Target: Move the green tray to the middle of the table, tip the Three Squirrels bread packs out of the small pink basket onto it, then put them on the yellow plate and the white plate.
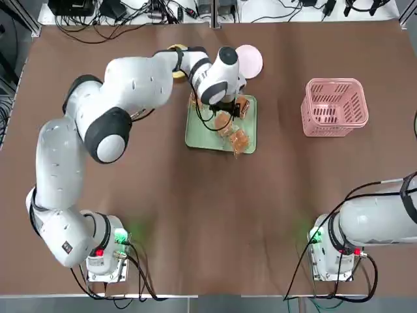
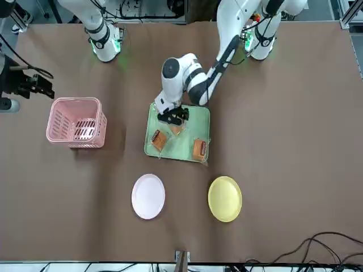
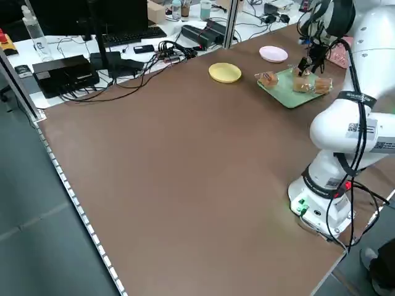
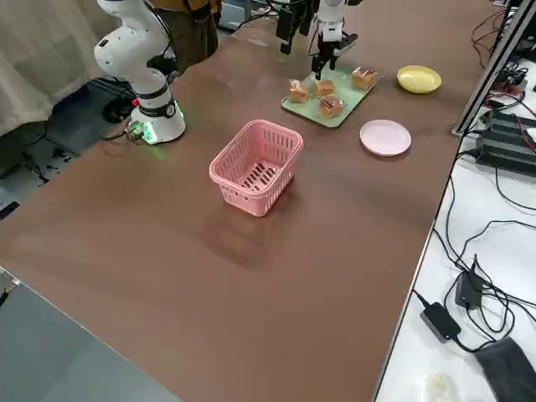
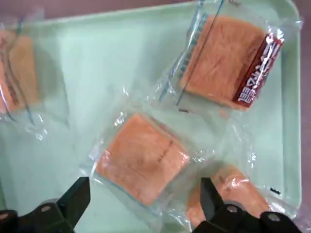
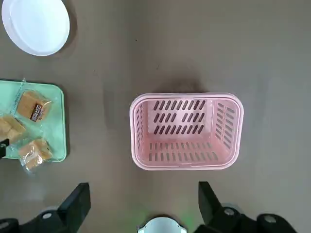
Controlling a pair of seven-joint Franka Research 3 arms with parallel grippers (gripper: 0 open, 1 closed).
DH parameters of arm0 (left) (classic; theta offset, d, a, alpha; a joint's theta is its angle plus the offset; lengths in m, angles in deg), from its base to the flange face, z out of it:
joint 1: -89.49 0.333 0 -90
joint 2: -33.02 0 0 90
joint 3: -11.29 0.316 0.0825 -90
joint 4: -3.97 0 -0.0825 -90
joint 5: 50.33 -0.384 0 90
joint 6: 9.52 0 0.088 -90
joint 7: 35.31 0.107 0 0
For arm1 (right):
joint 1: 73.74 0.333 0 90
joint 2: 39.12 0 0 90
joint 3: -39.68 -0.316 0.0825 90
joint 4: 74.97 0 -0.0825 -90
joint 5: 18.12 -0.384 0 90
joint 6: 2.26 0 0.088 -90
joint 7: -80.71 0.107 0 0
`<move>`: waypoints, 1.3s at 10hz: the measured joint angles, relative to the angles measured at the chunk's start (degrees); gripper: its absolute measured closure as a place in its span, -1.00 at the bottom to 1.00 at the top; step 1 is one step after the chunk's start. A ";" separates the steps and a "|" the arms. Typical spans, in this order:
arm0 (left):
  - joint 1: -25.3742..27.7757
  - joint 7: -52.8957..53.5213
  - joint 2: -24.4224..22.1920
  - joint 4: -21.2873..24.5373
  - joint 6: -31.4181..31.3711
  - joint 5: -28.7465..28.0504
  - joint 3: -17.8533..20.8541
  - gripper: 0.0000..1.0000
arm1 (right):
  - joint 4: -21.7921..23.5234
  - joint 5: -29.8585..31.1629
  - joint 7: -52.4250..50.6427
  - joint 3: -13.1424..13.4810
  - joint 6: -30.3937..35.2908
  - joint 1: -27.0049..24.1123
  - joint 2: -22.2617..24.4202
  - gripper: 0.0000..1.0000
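Top view: The left gripper (image 1: 225, 111) is over the green tray (image 1: 199, 138). The bread packs (image 1: 239, 141) are on the tray. The pink basket (image 1: 335, 107) stands well apart from it.

Front view: The white plate (image 2: 148, 196) and the yellow plate (image 2: 224, 199) sit near the tray.

Left wrist view: The left gripper is wide open, holding nothing. Four packs lie on the tray, one by a finger.

Right wrist view: The right gripper (image 6: 145, 191) is wide open and empty, near the basket.
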 joint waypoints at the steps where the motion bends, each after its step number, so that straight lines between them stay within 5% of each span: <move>1: 0.02 -5.31 0.31 0.06 0.00 0.47 0.06 -1.00 | 0.00 0.00 0.00 0.07 0.00 -0.01 0.00 -0.96; 13: 0.60 -32.30 5.13 -3.60 -0.07 6.09 1.85 -1.00 | 0.00 0.00 0.33 0.39 -0.58 -0.08 0.00 -0.95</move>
